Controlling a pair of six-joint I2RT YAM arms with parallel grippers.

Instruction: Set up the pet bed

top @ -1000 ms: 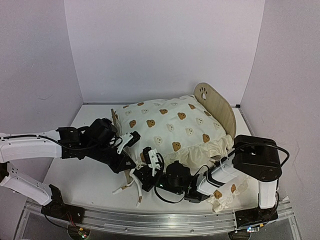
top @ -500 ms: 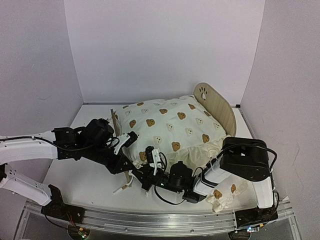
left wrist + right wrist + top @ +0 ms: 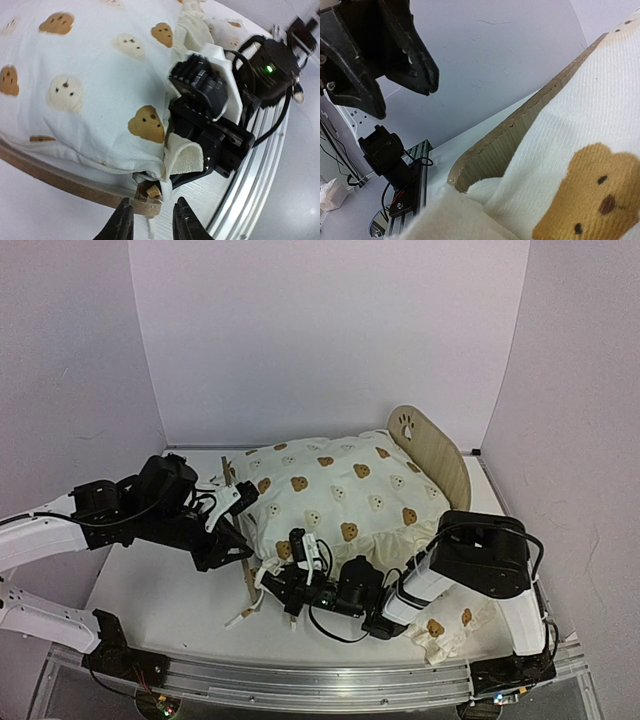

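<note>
The pet bed stands mid-table, its paw-print headboard [image 3: 428, 443] at the far right and its low wooden footboard [image 3: 60, 177] near me. A big cream bear-print cushion [image 3: 335, 490] lies over the frame and hides the base. My left gripper [image 3: 152, 226] hovers open just short of the footboard's near corner, holding nothing. At that same corner my right gripper [image 3: 287, 580] is shut on the cushion's cream edge flap [image 3: 187, 156]. In the right wrist view fuzzy fabric covers its fingers.
A small bear-print pillow [image 3: 447, 632] lies at the front right under the right arm. White cushion ties [image 3: 246, 616] trail on the table by the footboard. White walls close in the back and both sides, and an aluminium rail [image 3: 300, 680] runs along the near edge.
My left gripper has opened and drawn back up and to the left, away from the footboard corner. The right gripper has barely moved, still at the cushion edge.
</note>
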